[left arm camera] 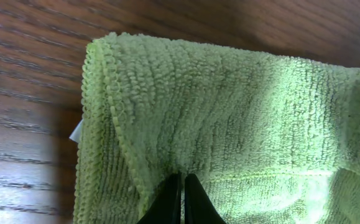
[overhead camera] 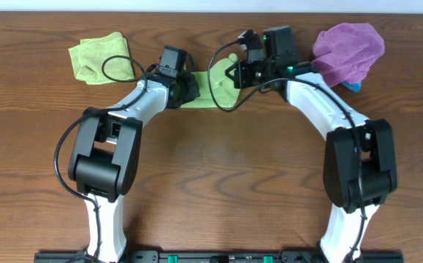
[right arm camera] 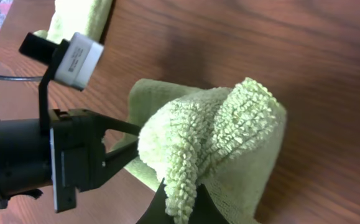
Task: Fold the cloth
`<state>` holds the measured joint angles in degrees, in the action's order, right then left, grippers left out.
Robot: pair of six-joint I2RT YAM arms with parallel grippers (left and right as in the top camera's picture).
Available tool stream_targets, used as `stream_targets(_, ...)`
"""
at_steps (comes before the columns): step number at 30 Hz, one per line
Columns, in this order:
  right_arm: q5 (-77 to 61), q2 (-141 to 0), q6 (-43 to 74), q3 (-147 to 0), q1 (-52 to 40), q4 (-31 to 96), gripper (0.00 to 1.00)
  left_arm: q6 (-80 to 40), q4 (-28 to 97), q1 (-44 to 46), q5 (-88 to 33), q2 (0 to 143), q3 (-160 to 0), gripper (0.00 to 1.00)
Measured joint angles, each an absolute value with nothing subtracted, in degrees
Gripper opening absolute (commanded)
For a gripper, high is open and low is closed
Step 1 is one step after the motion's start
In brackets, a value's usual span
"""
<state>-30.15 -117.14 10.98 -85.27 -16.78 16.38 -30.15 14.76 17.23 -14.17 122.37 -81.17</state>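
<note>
A light green cloth (overhead camera: pixel 212 86) lies at the back middle of the table between my two grippers. My left gripper (overhead camera: pixel 187 91) is down at its left edge; in the left wrist view its fingers (left arm camera: pixel 183 180) are shut on a fold of the cloth (left arm camera: pixel 229 118). My right gripper (overhead camera: pixel 234 73) is at the cloth's right side. In the right wrist view its fingers (right arm camera: pixel 181 205) are shut on a bunched edge of the cloth (right arm camera: pixel 217 124), lifted and draped over the rest.
A second light green cloth (overhead camera: pixel 98 57) lies crumpled at the back left. A purple cloth (overhead camera: pixel 348 50) lies at the back right over something blue (overhead camera: pixel 353 86). The left arm's wrist and camera (right arm camera: pixel 61 149) sit close on the left in the right wrist view.
</note>
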Motion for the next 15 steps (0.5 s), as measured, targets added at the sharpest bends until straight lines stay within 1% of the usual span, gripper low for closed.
stream_targets(9,-28.2,-117.1,11.8,-85.3,-19.4,16.0,0.01,-28.9,15.4,15.6,-14.2,121.8,-81.2,0.06)
stream_targets(15,-26.2,-117.1,11.8,-85.3,-20.4,15.5,0.01,-27.0,16.1,14.4,-14.2,118.7,-81.2,0.06)
